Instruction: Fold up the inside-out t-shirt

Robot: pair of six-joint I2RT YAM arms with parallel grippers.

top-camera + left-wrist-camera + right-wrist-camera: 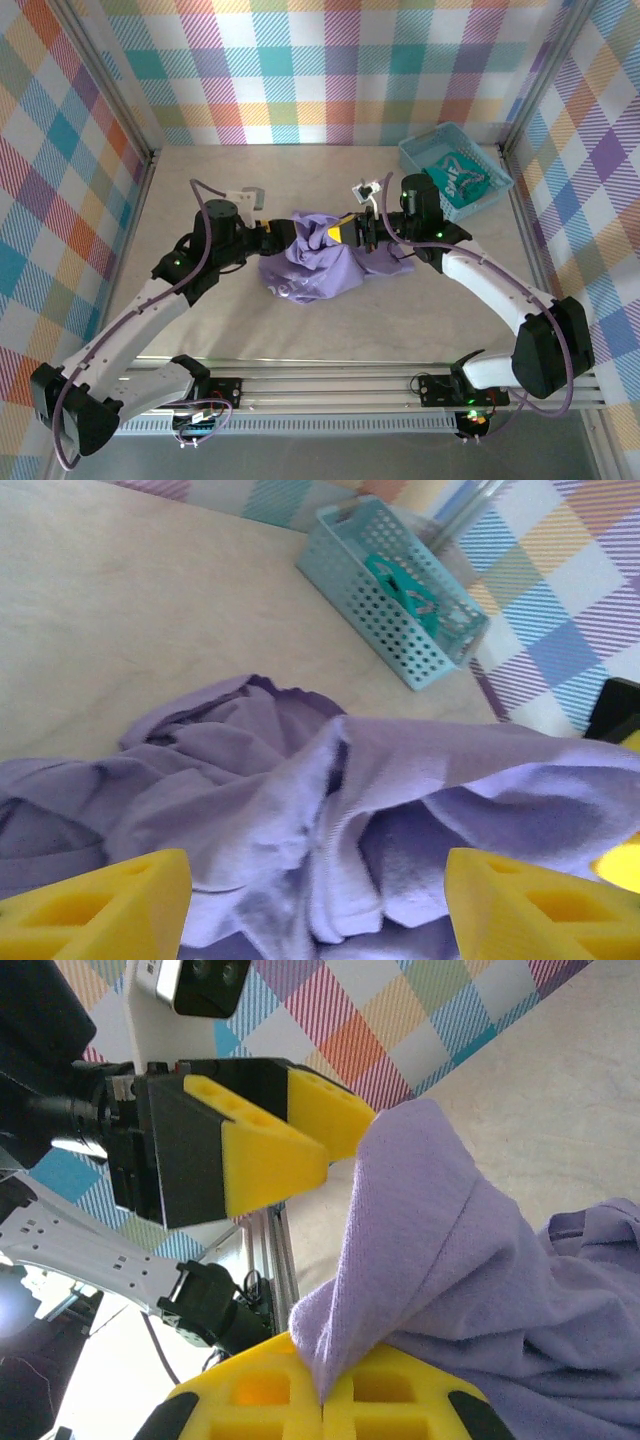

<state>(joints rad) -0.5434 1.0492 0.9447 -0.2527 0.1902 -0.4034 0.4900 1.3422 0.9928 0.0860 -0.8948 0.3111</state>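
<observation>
Plaid-walled cell, pale worktop [420,310]. Item: lavender t-shirt [310,265], bunched at centre, one fold pinched in closed right tool [322,1400]. The left tool [318,880] gapes around cloth, gripping nothing (probable risk: thin pinch slips, fold drops).

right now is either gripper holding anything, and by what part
The right gripper pinches a raised fold of the t-shirt; the left gripper is open.
</observation>
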